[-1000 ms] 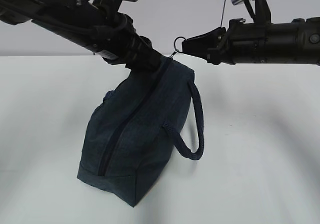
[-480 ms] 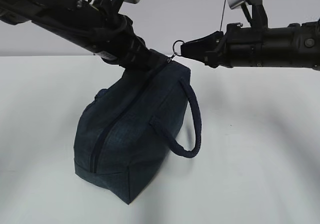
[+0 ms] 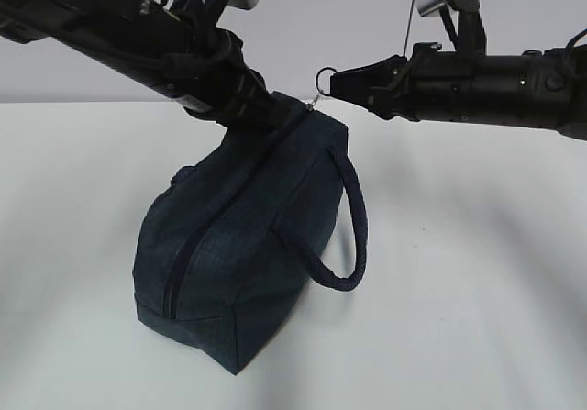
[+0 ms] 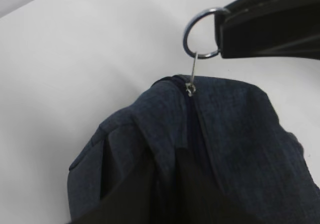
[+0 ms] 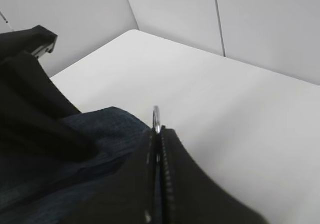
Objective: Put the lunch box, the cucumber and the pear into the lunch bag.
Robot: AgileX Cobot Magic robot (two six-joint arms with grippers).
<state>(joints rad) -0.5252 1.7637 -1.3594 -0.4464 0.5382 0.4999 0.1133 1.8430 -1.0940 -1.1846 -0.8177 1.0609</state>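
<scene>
The right gripper (image 3: 332, 83) is pinching the silver ring zip pull (image 4: 201, 33); the left gripper (image 3: 275, 116) is clamping the lunch bag (image 3: 248, 236) end, which should be held firm while the pull is drawn steadily along the zipper (image 3: 197, 245).

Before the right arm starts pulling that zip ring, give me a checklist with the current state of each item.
1. Right gripper shut on the zip ring: ok, the ring sits clamped between its jaws.
2. Left gripper holding the lunch bag at the zip end: ok, closed on the fabric beside the slider.
3. Zipper closed along its whole length: ok, nothing opened yet.
4. Loop handle clear of the zipper line: ok, it hangs off the side.
5. Bag base steady on the table: cannot tell, the bag leans.
6. Lunch box, cucumber and pear ready nearby: cannot tell, none in view.
</scene>
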